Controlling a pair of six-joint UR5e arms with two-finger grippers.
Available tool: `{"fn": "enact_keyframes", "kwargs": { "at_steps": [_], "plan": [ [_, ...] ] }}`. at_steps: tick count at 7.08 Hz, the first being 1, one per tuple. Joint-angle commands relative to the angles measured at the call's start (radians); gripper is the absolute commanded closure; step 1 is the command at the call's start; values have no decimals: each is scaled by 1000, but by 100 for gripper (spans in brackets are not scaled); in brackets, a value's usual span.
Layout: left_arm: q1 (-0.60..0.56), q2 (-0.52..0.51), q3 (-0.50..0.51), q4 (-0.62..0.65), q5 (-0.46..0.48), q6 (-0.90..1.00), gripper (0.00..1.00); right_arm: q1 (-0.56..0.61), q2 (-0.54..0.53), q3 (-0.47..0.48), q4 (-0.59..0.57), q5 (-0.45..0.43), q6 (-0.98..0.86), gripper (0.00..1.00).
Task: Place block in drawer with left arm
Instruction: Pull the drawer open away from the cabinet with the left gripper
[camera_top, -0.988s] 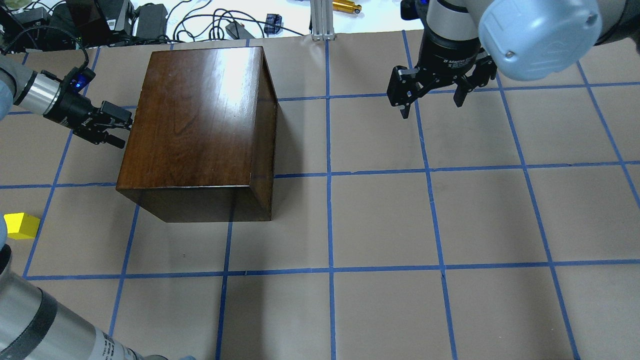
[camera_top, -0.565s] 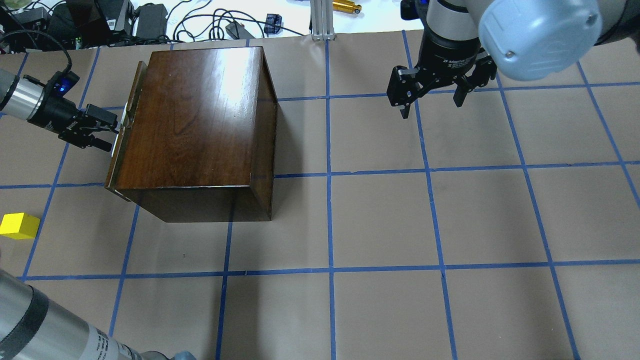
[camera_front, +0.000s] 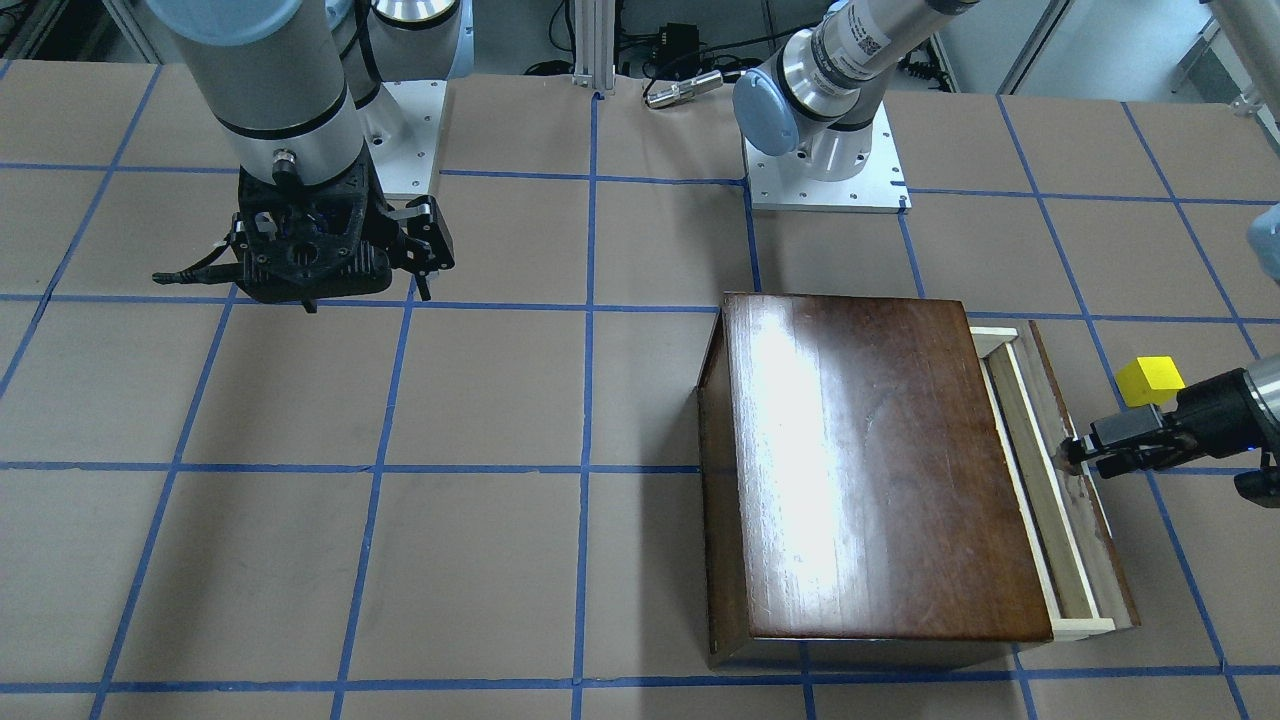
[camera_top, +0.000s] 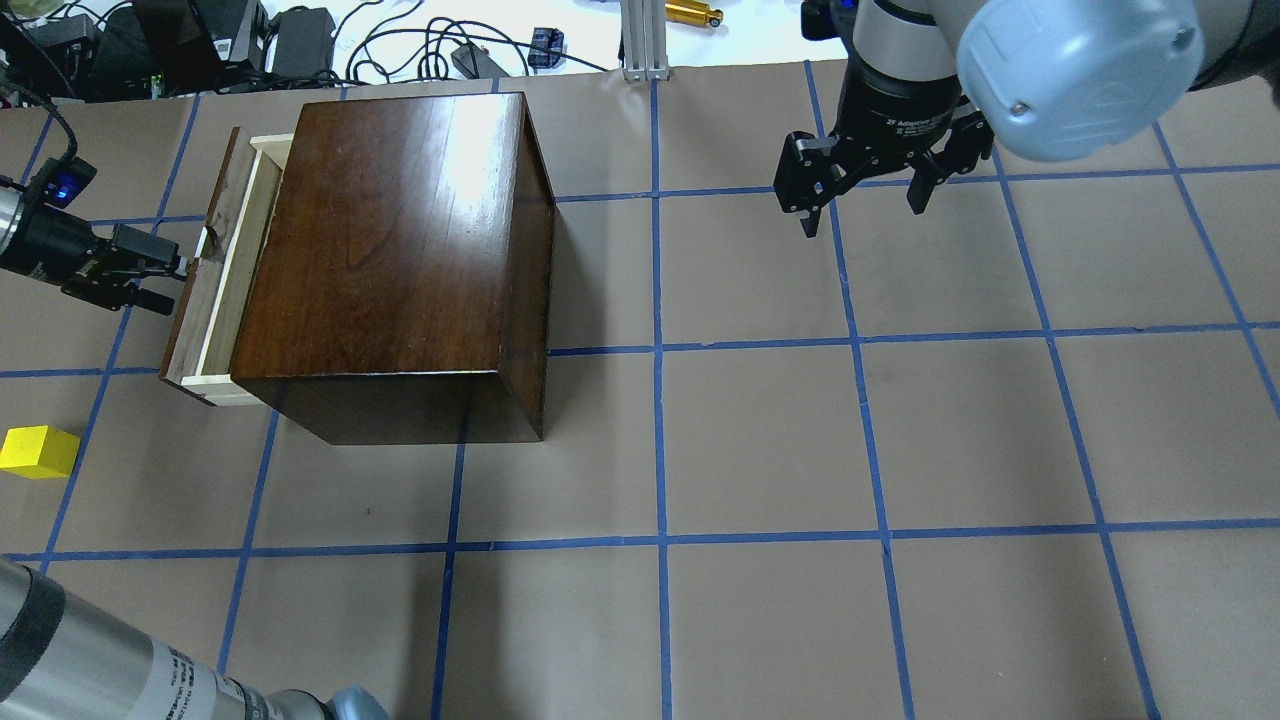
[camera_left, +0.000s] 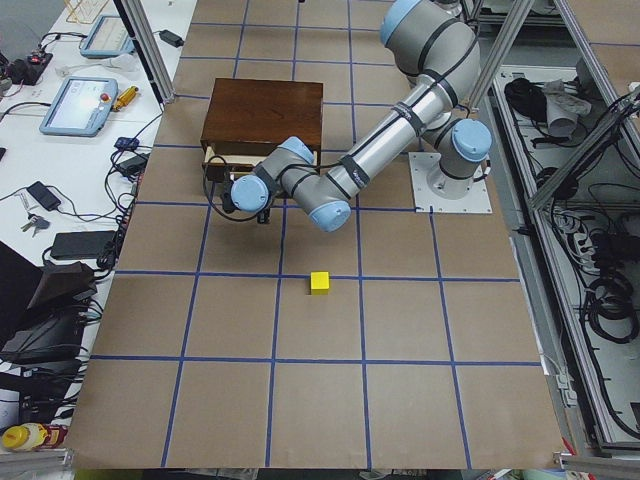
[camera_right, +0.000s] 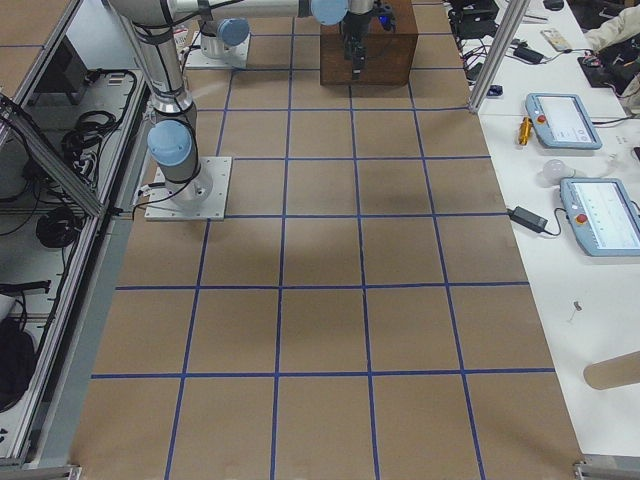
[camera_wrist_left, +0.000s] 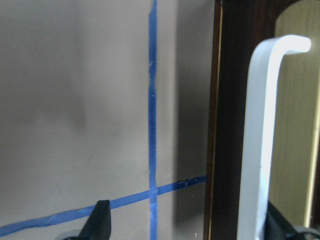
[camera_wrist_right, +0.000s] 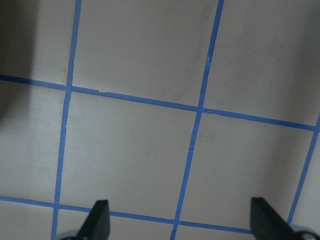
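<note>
The yellow block (camera_top: 38, 451) lies on the table at the left edge, nearer the robot than the box; it also shows in the front view (camera_front: 1150, 381). The dark-brown box (camera_top: 390, 230) has its drawer (camera_top: 215, 270) pulled partly out to the left, showing a strip of pale tray (camera_front: 1040, 490). My left gripper (camera_top: 160, 272) is at the drawer's dark front panel. In the left wrist view its fingers (camera_wrist_left: 100, 222) stand apart, with the white handle (camera_wrist_left: 257, 150) between them. My right gripper (camera_top: 862, 205) is open and empty, above the far right of the table.
Cables, power bricks and a metal post (camera_top: 640, 40) lie beyond the table's far edge. Blue tape lines grid the brown table (camera_top: 760, 440). My left arm's forearm (camera_top: 90, 670) crosses the near left corner.
My left gripper has moved left, away from the box, and the drawer has slid out with it from shut to partly open. The block and the right arm have not moved.
</note>
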Motion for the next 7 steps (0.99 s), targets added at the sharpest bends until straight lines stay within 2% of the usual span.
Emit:
{"fn": "enact_keyframes", "kwargs": {
  "at_steps": [1,2,3,7],
  "plan": [
    [29,2,1,0,8,19,0,0,0,0,0,0,-1,0],
    [34,5,3,1,69,19,0,0,0,0,0,1,-1,0],
    [46,7,3,0,84,20,0,0,0,0,0,0,-1,0],
    [62,5,3,0,86,39,0,0,0,0,0,1,-1,0]
  ]
}}
